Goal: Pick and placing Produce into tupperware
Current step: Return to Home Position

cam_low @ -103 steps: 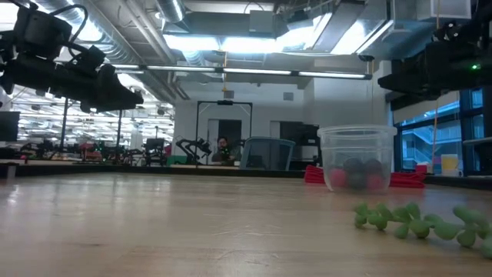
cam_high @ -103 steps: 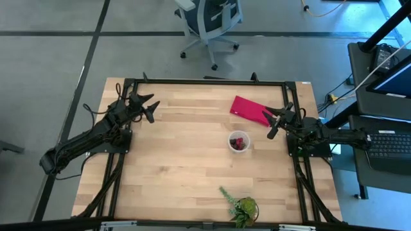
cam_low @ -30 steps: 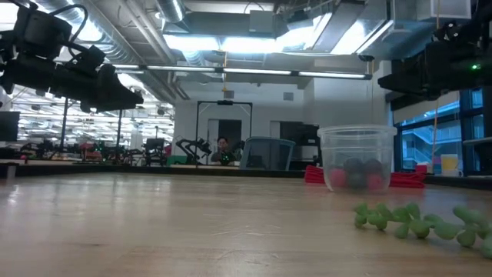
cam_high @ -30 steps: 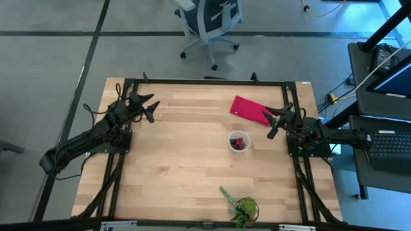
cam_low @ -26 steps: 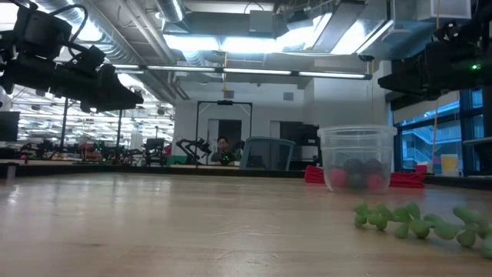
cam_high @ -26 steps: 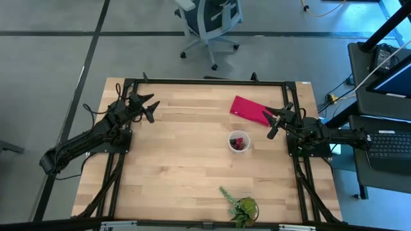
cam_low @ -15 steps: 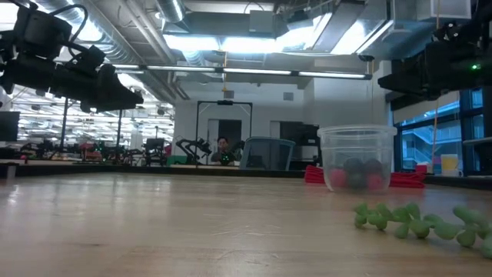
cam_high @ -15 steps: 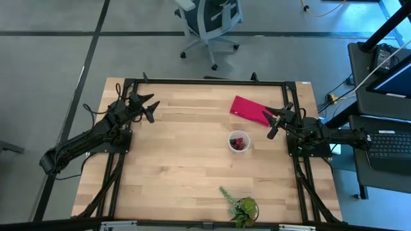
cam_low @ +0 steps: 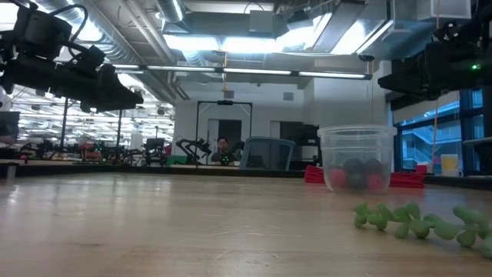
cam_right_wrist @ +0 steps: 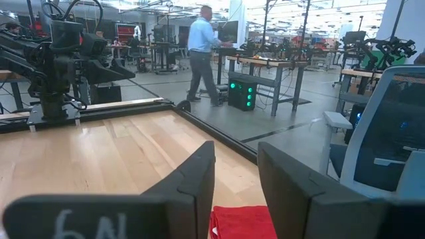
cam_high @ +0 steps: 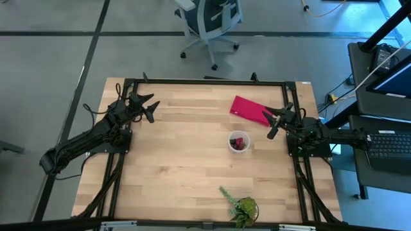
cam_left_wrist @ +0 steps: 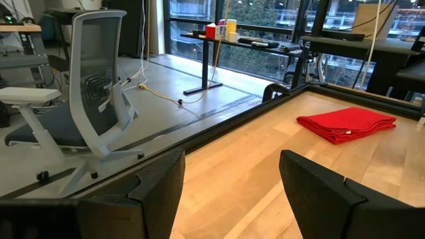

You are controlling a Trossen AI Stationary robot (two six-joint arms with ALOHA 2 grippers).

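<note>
The tupperware (cam_high: 239, 142) is a small round clear cup standing on its base right of the table's middle; the low view shows it (cam_low: 357, 158) upright. The produce (cam_high: 239, 144), small red and dark fruits, lies inside it on the bottom (cam_low: 355, 177). My left gripper (cam_high: 149, 108) hovers open over the far left of the table, well away from the cup, with nothing between its fingers (cam_left_wrist: 229, 192). My right gripper (cam_high: 271, 123) hovers at the right edge, to the right of the cup, and a narrower gap between its fingers holds nothing (cam_right_wrist: 236, 186).
A flat red folded piece (cam_high: 250, 110) lies at the far right, just beside my right gripper (cam_left_wrist: 345, 124). A green leafy plant (cam_high: 241, 206) lies at the near edge; its beaded strand (cam_low: 415, 221) trails on the wood. An office chair (cam_high: 209, 22) stands beyond the far edge.
</note>
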